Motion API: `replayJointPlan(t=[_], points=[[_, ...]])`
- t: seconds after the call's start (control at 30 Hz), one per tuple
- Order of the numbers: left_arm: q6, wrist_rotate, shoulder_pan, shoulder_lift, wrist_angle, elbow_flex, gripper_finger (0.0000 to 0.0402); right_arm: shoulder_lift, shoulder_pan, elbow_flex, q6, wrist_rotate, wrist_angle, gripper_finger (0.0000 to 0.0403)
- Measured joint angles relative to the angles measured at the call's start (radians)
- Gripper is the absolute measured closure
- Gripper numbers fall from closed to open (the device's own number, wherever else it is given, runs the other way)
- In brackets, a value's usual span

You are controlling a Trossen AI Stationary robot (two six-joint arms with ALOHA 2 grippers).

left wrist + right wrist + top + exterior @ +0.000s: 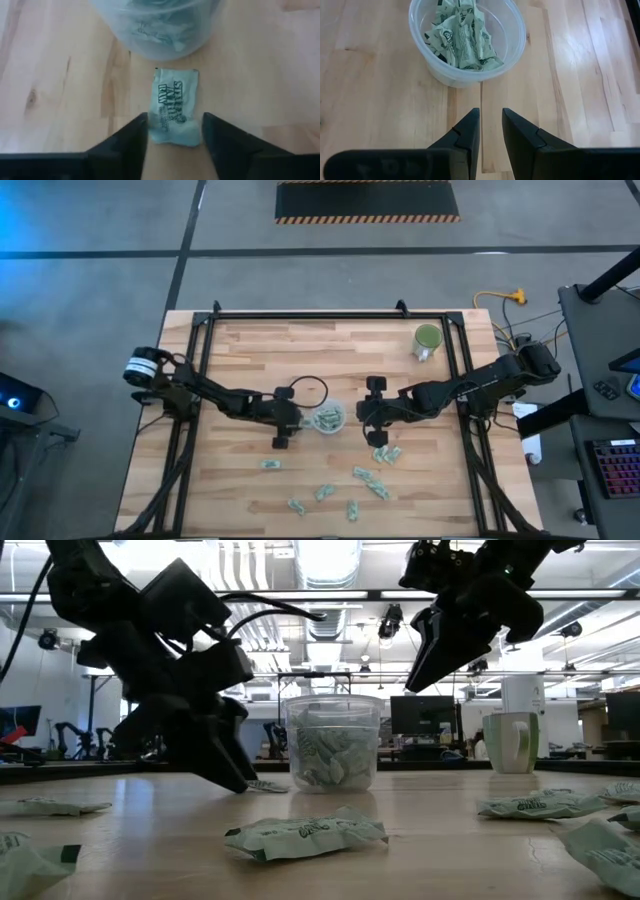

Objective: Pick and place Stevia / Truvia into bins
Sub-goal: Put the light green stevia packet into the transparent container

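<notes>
A round clear cup (328,418) stands mid-table with several pale green Stevia packets (462,37) inside. One packet (174,107) lies flat on the wood just beside the cup. My left gripper (175,132) is open and low at the table, one finger on each side of that packet's near end; it also shows in the low view (235,775). My right gripper (491,120) hangs above the table on the cup's right (415,680). Its fingers are a narrow gap apart with nothing between them. My left gripper has its fingers (140,135) beside the two long edges of the packet's near end (172,135), slanting down from the table's left. The packet lies flat on the wood. I cannot tell whether the fingers touch it.
Several loose packets (370,480) lie scattered over the near half of the table, some close in the low view (305,835). A green mug (428,340) stands at the far right. A black frame (330,315) runs along the table's edges.
</notes>
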Motion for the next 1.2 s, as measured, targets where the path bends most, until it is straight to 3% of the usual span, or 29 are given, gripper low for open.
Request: replayJointPlan(t=[0.23,0.3,0.5,0.63,0.77,0.87,1.03,1.2], points=[[0.0,0.043,0.002,-0.007,-0.052,0.004,0.0379,0.0,0.0,0.0,0.0,0.0,-0.007,0.033],[0.0,0.045,0.002,-0.017,-0.071,0.004,0.0395,0.0,0.0,0.0,0.0,0.0,-0.007,0.033],[0.001,0.016,0.003,-0.125,-0.245,-0.001,0.0397,0.0,0.0,0.0,0.0,-0.001,-0.014,0.033],[-0.051,-0.178,0.003,-0.257,-0.338,0.006,0.04,0.0,0.0,0.0,0.0,0.0,-0.02,0.033],[-0.055,-0.324,0.003,-0.366,-0.26,0.006,0.0401,0.0,0.0,0.0,-0.003,0.0,-0.029,0.033],[0.044,-0.313,0.003,-0.396,-0.1,0.006,0.0401,0.0,0.0,0.0,0.002,0.0,-0.052,0.033],[0.18,-0.133,0.002,-0.36,0.169,0.01,0.0401,-0.002,0.0,0.0,0.087,-0.001,-0.158,0.033],[0.195,-0.092,0.004,-0.244,0.244,0.047,0.0401,-0.009,0.0,0.0,0.18,-0.001,-0.284,0.033]])
